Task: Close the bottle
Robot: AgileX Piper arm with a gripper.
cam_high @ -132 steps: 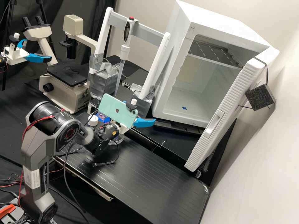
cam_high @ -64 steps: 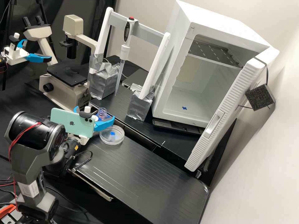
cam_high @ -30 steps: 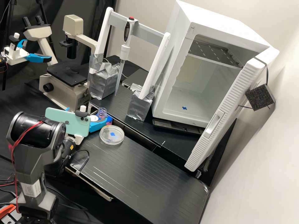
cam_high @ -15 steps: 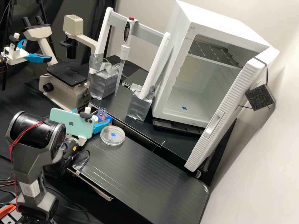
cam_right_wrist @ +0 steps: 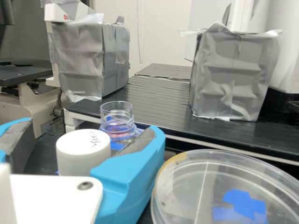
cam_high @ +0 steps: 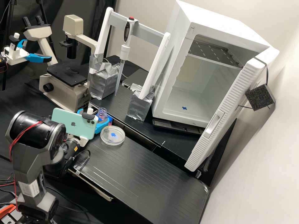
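White cap sits in the closed pincer, bottle beyond.

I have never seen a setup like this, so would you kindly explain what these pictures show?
The machine is a dark grey robot arm with a white gripper that carries a phone. A fixed camera looking down on the black bench gives the high view; the wrist view is taken from the arm itself. The gripper is closed around a white cap and appears to hold it. Near the cap stands a clear bottle, its neck uncovered. A clear petri dish lies on the bench. Further back are a microscope, a pipette on a white frame and a white cabinet, door open.
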